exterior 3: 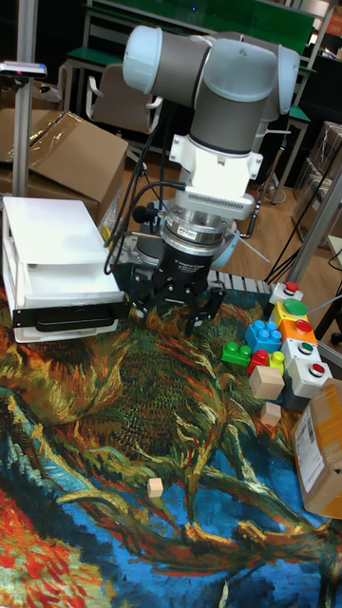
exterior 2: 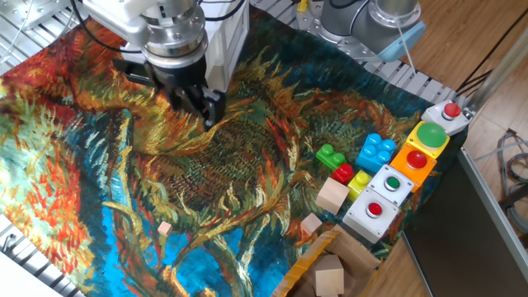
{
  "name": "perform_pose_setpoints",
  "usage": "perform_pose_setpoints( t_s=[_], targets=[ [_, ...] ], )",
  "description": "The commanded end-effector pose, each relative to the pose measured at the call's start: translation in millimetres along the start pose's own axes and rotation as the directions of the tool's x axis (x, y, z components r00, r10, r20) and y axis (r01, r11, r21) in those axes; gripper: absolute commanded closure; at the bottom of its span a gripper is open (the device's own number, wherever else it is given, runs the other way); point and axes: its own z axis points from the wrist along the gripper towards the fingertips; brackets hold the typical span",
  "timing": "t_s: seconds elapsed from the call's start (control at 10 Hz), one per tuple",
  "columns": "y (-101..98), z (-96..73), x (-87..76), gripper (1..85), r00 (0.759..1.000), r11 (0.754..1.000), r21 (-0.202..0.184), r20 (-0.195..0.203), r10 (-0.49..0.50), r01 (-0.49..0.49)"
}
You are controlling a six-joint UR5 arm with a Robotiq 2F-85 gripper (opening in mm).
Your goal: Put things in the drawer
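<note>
On the left of the tall fixed view, the white box (exterior 3: pixel 59 271) sits at the table's far edge, front facing the cloth. The drawer (exterior 3: pixel 71 319) looks pulled out: its white inside shows behind the dark strip along its front, and the long dark handle can be made out from here. My guess is the box stands there so the tray can slide out over open cloth, within the arm's reach. Its long axis runs along the front edge, roughly left to right in that view, and it pulls out toward the camera.

Just right of the box, the gripper (exterior 2: pixel 200 106) hangs low over the cloth, fingers (exterior 3: pixel 147 302) pointing down. They look set wide apart with nothing between them, though the dark fingers against the busy cloth make the gap hard to judge. Being so near the drawer front, it has probably dealt with the drawer already, since that now stands open.

Nearer the camera lies the cube (exterior 3: pixel 155 486), alone on the blue part of the cloth, well apart from fingers and drawer. It rests flat on one face, edges turned slightly askew to the table; as a cube, it has no long axis.

On the right, the other blocks (exterior 2: pixel 332 195) and button boxes (exterior 2: pixel 393 183) cluster together, clear of the working space.
</note>
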Motion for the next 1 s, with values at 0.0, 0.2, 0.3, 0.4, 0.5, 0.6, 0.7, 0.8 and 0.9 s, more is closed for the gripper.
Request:
perform_pose_setpoints(
  t_s=[0.0,0.2,0.3,0.4,0.5,0.6,0.7,0.8,0.9],
  targets=[
    [13.7,-1.8,-22.1,84.3,0.991,0.994,-0.025,0.080,-0.104,0.106],
    [22.2,-1.9,-36.8,84.3,0.984,0.990,-0.045,0.123,-0.129,0.135],
    [24.2,2.0,-45.0,84.3,0.981,0.988,-0.050,0.136,-0.139,0.147],
    [24.0,6.2,-50.2,84.3,0.982,0.988,-0.045,0.123,-0.141,0.147],
    [18.8,9.1,-51.7,84.3,0.986,0.988,-0.024,0.078,-0.149,0.151],
    [17.6,12.6,-57.8,84.3,0.985,0.986,-0.003,0.057,-0.165,0.165],
    [20.0,17.1,-60.1,84.3,0.980,0.981,-0.008,0.057,-0.193,0.193],
    [22.2,22.3,-60.7,84.3,0.975,0.977,-0.024,0.063,-0.211,0.213],
    [18.8,26.8,-56.2,84.3,0.975,0.975,-0.020,0.044,-0.219,0.220]
  ],
)
